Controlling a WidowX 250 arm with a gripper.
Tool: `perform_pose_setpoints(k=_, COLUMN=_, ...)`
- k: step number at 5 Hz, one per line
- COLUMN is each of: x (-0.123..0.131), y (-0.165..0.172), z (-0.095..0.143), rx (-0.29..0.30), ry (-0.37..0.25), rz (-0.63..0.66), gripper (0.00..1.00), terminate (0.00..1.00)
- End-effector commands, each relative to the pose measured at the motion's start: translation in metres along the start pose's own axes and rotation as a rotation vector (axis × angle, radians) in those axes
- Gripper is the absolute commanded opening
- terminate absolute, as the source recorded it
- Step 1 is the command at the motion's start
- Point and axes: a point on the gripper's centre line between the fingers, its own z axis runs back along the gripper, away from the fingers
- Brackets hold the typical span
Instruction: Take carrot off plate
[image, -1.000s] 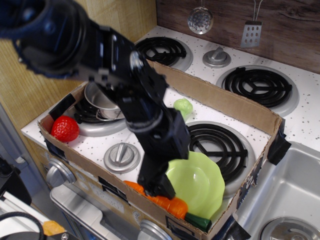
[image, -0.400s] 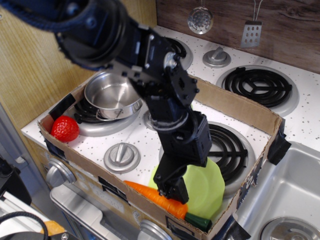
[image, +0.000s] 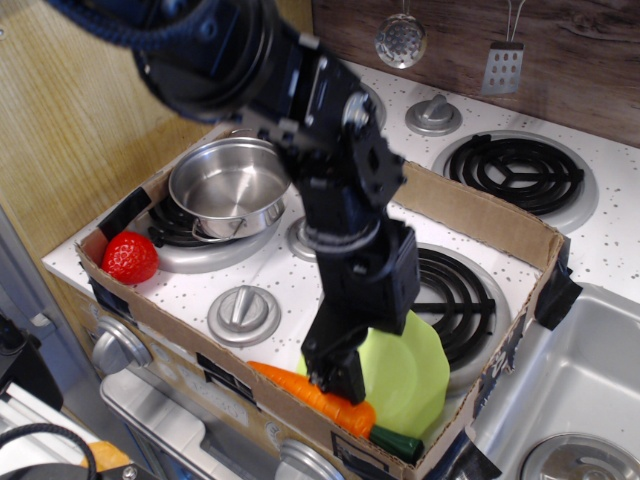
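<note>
At plate (image: 410, 375) edge: hand (image: 335, 378) over carrot (image: 320, 398).

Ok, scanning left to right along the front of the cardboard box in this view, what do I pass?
Strawberry → knob → carrot lying along the front wall → gripper just above it → green plate → sink outside the box.

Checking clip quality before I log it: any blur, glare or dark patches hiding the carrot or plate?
In observation.image: focus is sharp; the black jaws are visible; soft glare on the steel pot; carrot and plate evenly lit, the plate partly blocked by the arm.
</note>
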Motion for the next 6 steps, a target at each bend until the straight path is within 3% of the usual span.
perform_pose_setpoints(k=1, x=-0.011, y=-0.008, z=-0.001, rx=0.045, ry=0.031, rz=0.000, gripper=1.00, terminate=0.00)
perform_pose_setpoints(k=3, x=-0.013, y=-0.016, z=0.004, rx=0.033, ry=0.055, rz=0.009, gripper=1.00, terminate=0.00)
perform_pose_setpoints(k=6, x=-0.010, y=-0.015, z=-0.025, rx=0.091, ry=-0.012, rz=0.077, gripper=1.00, terminate=0.00)
